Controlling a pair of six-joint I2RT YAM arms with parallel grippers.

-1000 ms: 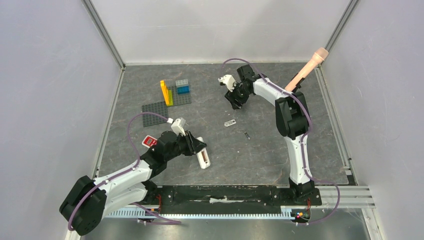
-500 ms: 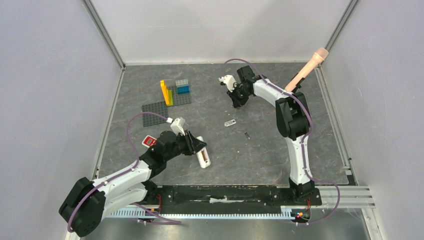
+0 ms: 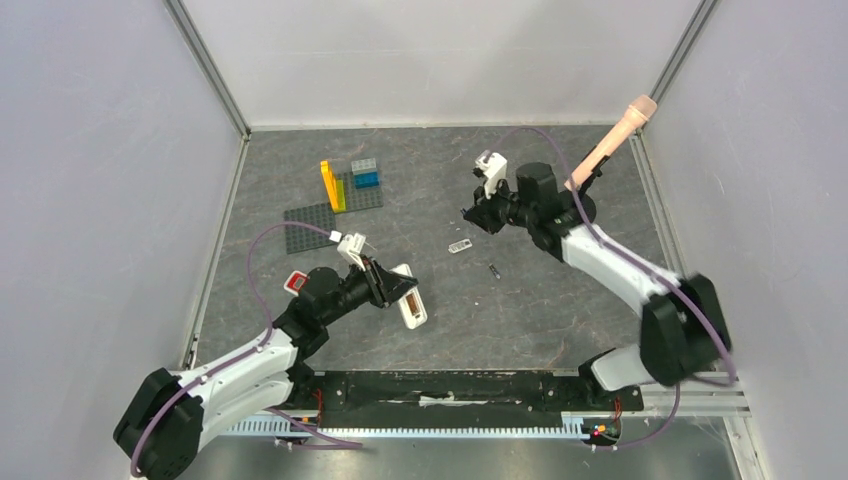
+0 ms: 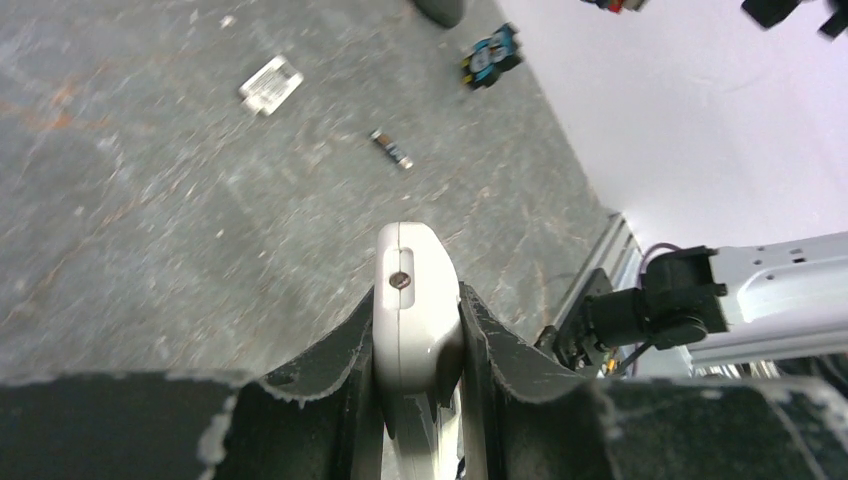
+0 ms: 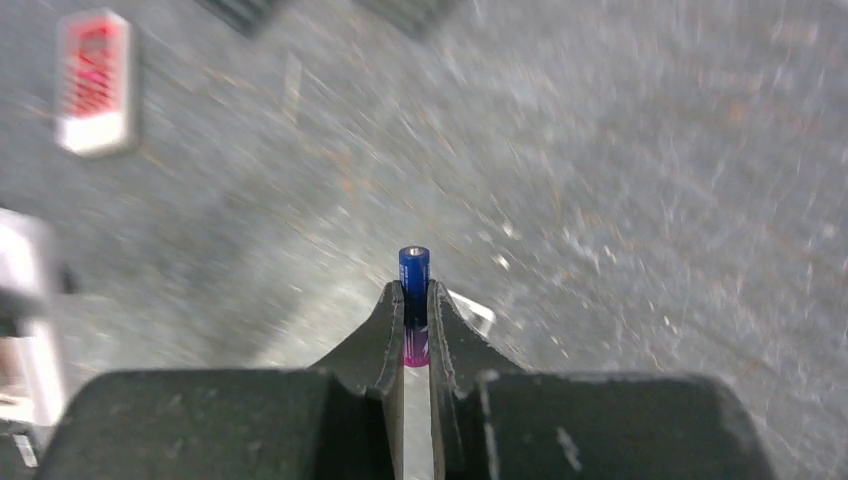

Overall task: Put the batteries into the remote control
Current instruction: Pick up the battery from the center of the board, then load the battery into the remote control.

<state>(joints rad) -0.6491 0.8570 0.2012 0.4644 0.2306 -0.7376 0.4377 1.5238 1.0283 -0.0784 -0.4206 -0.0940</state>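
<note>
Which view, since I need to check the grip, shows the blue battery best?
The right wrist view: the blue battery stands clamped in the right gripper, tip sticking out. From the top it is too small to make out. The left wrist view misses it.

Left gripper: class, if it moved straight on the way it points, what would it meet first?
Probably the right arm or the side wall; the small dark cylindrical battery lies nearly in line below, though depth is unclear.
</note>
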